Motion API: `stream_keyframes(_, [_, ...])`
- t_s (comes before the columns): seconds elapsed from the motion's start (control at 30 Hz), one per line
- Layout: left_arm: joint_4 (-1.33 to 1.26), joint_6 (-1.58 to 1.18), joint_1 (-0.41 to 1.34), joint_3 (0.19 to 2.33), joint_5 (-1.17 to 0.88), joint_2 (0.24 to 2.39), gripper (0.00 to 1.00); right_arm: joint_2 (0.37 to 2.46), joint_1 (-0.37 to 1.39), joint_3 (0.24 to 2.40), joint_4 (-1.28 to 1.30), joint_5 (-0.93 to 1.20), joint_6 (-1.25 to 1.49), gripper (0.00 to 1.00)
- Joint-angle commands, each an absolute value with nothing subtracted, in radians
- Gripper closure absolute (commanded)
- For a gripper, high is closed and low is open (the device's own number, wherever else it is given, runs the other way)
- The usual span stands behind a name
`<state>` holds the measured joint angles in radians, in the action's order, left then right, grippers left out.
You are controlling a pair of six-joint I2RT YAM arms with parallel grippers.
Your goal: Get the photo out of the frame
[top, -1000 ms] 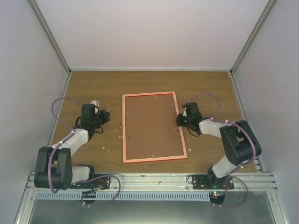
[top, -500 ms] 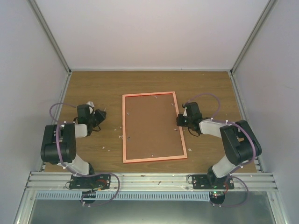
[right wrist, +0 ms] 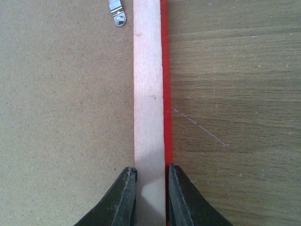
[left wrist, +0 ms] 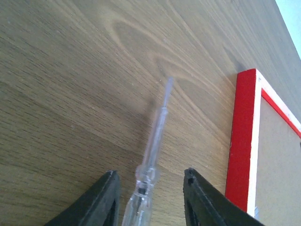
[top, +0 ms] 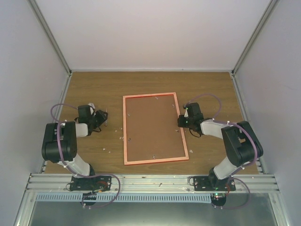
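Observation:
The frame (top: 125, 129) lies face down mid-table, its thin red rim around a brown board back (top: 153, 127). The photo is hidden beneath the board. My right gripper (top: 179, 121) is shut on the frame's right rail (right wrist: 149, 94), one finger on the inner side and one on the red outer edge (right wrist: 150, 168). My left gripper (top: 104, 115) rests low over the table left of the frame. It is open (left wrist: 150, 173), with a clear screwdriver (left wrist: 157, 127) lying loose between its fingers and pointing away. The frame's red corner (left wrist: 241, 141) shows to its right.
A small metal retaining clip (right wrist: 117, 14) sits on the board (right wrist: 66, 117) near the right rail. Pale specks of debris (top: 123, 137) dot the wooden table around the frame's left side. Grey enclosure walls close in the left, right and back.
The left arm has folded back toward its base and its elbow has risen. Its jaws have opened and no longer touch the screwdriver. The right gripper and the frame have not moved.

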<state>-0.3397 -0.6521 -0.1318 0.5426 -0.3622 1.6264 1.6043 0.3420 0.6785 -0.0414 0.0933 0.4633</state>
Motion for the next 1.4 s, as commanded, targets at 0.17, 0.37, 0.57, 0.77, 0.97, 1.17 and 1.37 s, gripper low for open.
stream_keyframes(0.17, [-0.187,-0.633,-0.137,0.558,-0.272,1.512,0.47,1.612,0.338,0.726,0.041,0.111,0.43,0.87])
stream_keyframes(0.37, [-0.056,-0.627,-0.087,0.528,-0.246,1.368,0.37,1.62,0.338,0.752,0.094,0.118,0.409,0.78])
stream_keyframes(0.57, [0.042,-0.609,0.057,0.47,-0.226,1.22,0.31,1.632,0.339,0.775,0.146,0.123,0.383,0.69])
stream_keyframes(0.77, [0.113,-0.621,0.245,0.445,-0.198,1.151,0.29,1.66,0.338,0.817,0.183,0.126,0.368,0.65])
stream_keyframes(0.97, [0.113,-0.644,0.34,0.414,-0.18,1.173,0.28,1.705,0.338,0.852,0.198,0.095,0.373,0.68])
stream_keyframes(1.17, [0.098,-0.633,0.346,0.42,-0.193,1.201,0.28,1.718,0.319,0.874,0.198,0.04,0.397,0.82])
stream_keyframes(1.37, [0.11,-0.606,0.353,0.446,-0.202,1.235,0.28,1.75,0.269,0.929,0.183,0.012,0.408,0.92])
